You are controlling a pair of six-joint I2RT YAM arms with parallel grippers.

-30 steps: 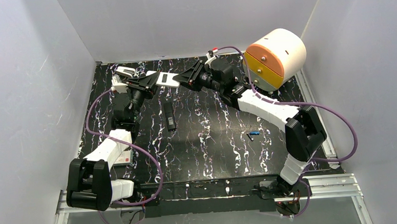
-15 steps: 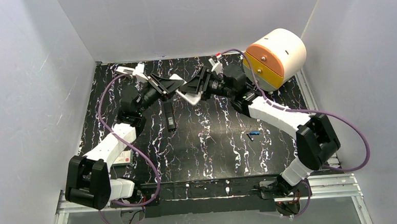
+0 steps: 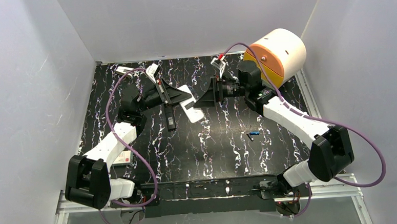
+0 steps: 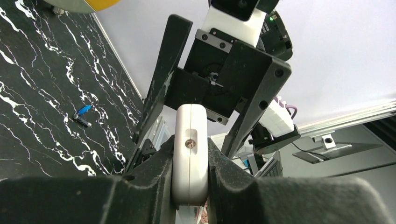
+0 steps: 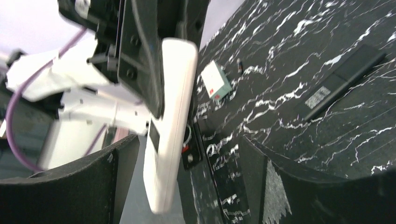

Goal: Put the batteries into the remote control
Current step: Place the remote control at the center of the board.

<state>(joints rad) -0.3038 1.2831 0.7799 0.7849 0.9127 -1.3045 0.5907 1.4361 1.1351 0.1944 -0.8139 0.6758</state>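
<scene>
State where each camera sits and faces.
Top external: above and behind the robot, looking down on the black marbled table; the left arm and right arm show.
Left wrist: looks along the left gripper, shut on the flat white remote, toward the right gripper.
Right wrist: looks between its open fingers at that remote.
Shared: both wrist views show the remote.

Soft, even white light; the top view is sharp, with faint sheen on the table [image 3: 213, 142]. The right wrist view blurs, smearing the remote [image 5: 170, 107].
</scene>
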